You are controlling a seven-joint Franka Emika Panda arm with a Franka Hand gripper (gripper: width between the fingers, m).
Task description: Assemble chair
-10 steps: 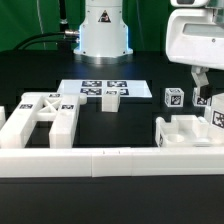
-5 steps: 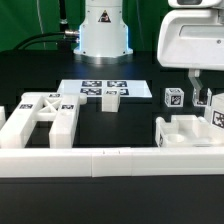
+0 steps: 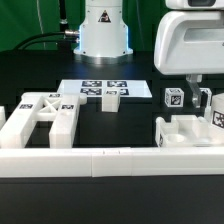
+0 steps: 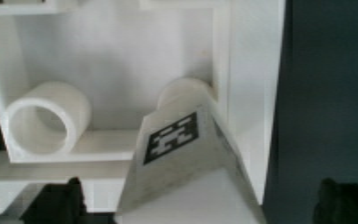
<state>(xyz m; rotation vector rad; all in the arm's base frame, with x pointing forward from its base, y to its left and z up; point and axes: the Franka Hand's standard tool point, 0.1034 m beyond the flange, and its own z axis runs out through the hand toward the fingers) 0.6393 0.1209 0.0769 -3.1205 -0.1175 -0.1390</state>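
Note:
The chair parts are glossy white blocks with black-and-white tags. A cross-braced frame (image 3: pixel 40 115) lies at the exterior view's left. A small square leg (image 3: pixel 111 98) stands mid-table and another (image 3: pixel 173 97) stands further right. A walled flat panel part (image 3: pixel 183 131) lies at the right. My gripper (image 3: pixel 198 98) hangs just above that part, open. In the wrist view my gripper (image 4: pixel 202 205) has its dark fingertips (image 4: pixel 60 200) wide apart on either side of an upright tagged white piece (image 4: pixel 179 140), not touching it. A white rounded piece (image 4: pixel 43 120) lies beside it.
The marker board (image 3: pixel 92 86) lies flat at the middle back. A long low white rail (image 3: pixel 110 160) runs along the front. The robot base (image 3: pixel 103 30) stands at the back, with dark cables to its left.
The gripper has turned in place over the right-hand part. The parts have not moved.

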